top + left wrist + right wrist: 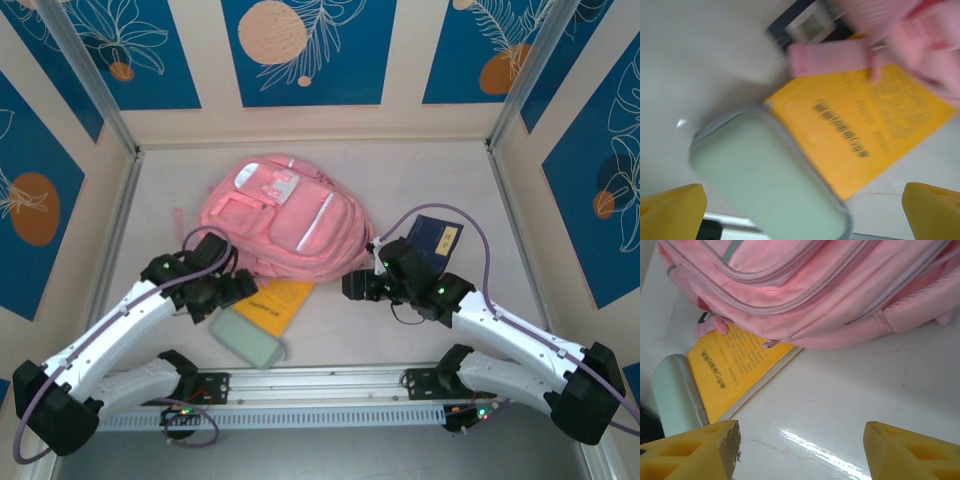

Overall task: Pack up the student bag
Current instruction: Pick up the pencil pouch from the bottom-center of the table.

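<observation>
The student bag [285, 225] lies flat on the pale bench [420, 180], front pockets facing up, and it is by far the biggest thing there. Tucked partly under the bag's near edge is a yellow booklet [275, 303] with dark print on its cover; in the left wrist view a pink strap [830, 57] of the bag lies across the booklet's top. Just nearer than the booklet, away from the bag, lies a pale green case [248, 340] with rounded corners, one long side lying along the booklet's edge. Off the bag's right side a dark blue booklet [437, 238] lies flat, partly hidden by the right arm. The left end effector [235, 290] hovers at the bag's near left corner, above the case and the yellow booklet; in its own camera the left end effector [800, 215] is released, its yellow fingertips [670, 210] spread wide to either side of the case and touching nothing. The right end effector [352, 285] sits just off the bag's near right corner, pointing at the bag. Seen from its wrist, the right end effector [800, 455] is also released, with bare bench between the fingertips [912, 452] and the bag's zipped side just beyond them.
</observation>
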You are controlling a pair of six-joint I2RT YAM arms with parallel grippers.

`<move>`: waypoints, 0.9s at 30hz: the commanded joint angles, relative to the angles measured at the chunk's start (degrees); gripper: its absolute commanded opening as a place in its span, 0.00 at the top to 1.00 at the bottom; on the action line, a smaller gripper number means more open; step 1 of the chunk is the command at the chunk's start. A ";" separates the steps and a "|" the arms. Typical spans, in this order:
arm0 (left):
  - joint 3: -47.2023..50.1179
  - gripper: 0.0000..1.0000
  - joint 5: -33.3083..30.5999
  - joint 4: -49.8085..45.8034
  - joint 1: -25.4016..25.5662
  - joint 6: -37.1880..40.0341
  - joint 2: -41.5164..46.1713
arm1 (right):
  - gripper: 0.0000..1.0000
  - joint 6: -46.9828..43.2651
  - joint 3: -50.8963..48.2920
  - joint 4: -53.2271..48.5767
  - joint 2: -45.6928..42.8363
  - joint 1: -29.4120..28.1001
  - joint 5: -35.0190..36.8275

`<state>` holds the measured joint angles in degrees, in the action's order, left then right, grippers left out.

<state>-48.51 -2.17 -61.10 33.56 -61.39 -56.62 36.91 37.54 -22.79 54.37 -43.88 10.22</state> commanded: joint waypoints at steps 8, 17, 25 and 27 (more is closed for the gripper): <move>15.17 0.00 6.93 5.45 -0.86 -16.02 4.81 | 0.30 4.10 -2.12 0.67 -2.27 1.84 3.58; 20.98 0.00 8.55 14.16 -0.85 -21.89 4.95 | 0.29 5.11 -5.64 -0.24 -6.97 3.58 4.20; 22.23 0.04 7.80 20.16 -0.86 -22.02 1.41 | 0.29 6.08 -8.27 0.59 -8.77 4.41 3.53; 22.20 0.11 7.65 20.60 -0.83 -21.85 1.16 | 0.29 6.07 -8.29 0.86 -8.63 4.47 3.38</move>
<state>-26.72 4.93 -42.19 33.10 -79.94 -55.13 42.02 29.80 -22.76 46.30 -39.64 13.50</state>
